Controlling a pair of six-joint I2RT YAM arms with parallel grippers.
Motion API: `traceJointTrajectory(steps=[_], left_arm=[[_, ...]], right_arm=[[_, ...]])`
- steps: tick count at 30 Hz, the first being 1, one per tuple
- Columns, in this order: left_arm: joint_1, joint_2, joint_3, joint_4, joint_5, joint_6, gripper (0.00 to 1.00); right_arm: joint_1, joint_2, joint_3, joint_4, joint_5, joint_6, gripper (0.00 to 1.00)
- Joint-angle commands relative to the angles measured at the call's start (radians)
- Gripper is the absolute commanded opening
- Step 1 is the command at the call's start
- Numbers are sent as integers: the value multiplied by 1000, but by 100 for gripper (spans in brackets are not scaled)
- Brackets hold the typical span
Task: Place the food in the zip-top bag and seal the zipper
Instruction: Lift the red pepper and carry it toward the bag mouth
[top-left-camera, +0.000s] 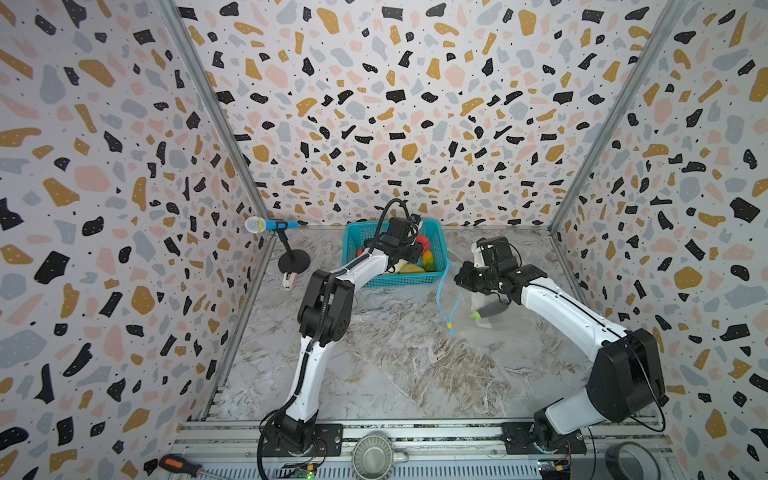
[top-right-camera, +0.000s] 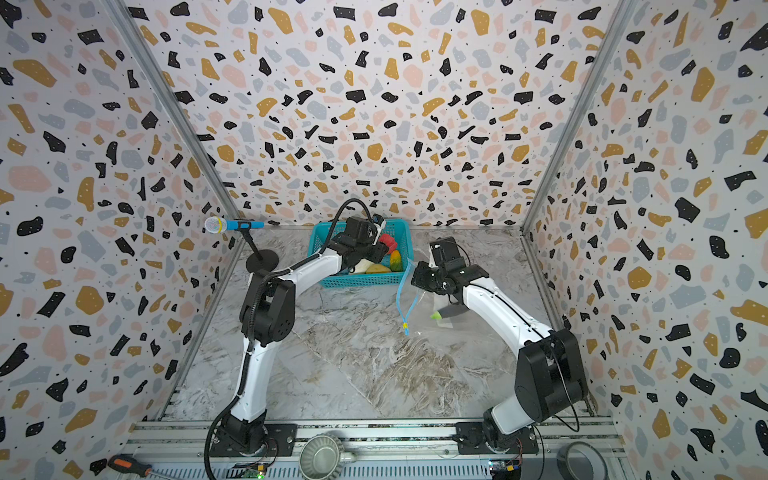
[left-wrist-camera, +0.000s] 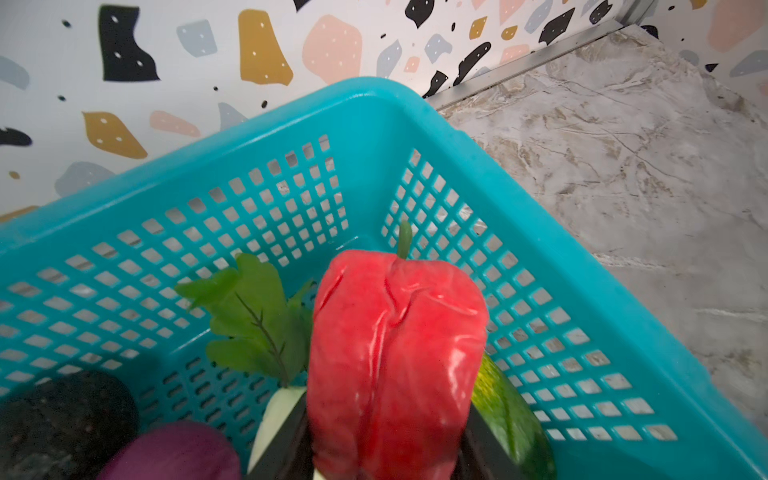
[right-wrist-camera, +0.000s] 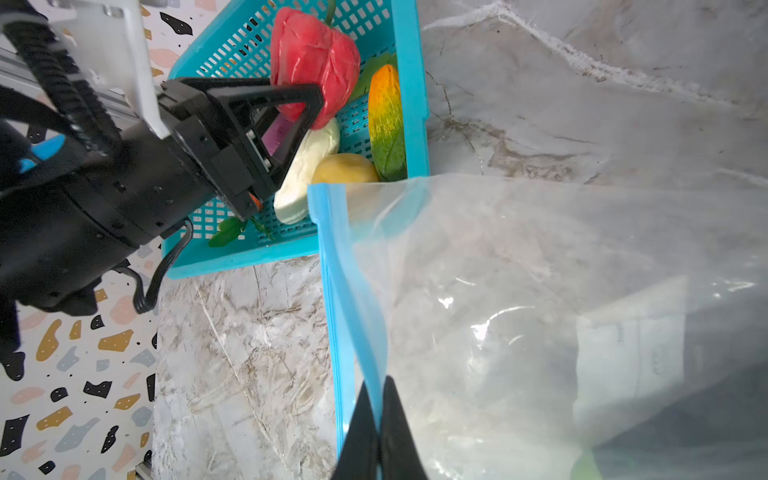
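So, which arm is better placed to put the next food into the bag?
Left. The left hand grips the red pepper at the basket, beside the bag; the right hand is busy pinching the zipper.

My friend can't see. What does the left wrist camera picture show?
The left gripper holds a shiny red pepper in a teal mesh basket. Beside the pepper lie a green leaf, a white radish, a purple onion and a green-and-yellow papaya-like fruit, with marble tabletop beyond.
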Motion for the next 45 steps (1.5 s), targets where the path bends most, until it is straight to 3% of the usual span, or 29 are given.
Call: traceJointTrajectory(steps=[1, 15, 20, 39, 45], left_arm=[[3, -86, -81, 69, 46, -69, 32], [-21, -387, -450, 200, 166, -216, 31], [-50, -457, -547, 261, 263, -330, 31], [-86, -631, -698, 294, 358, -430, 31], [-110, -634, -751, 455, 446, -541, 30]], right_arm=[[-2, -25, -2, 15, -6, 7, 0], [-3, -26, -25, 55, -22, 12, 0], [-2, -18, -16, 63, -30, 12, 0], [-5, 8, 14, 60, -36, 11, 0], [-5, 6, 18, 68, -44, 15, 0]])
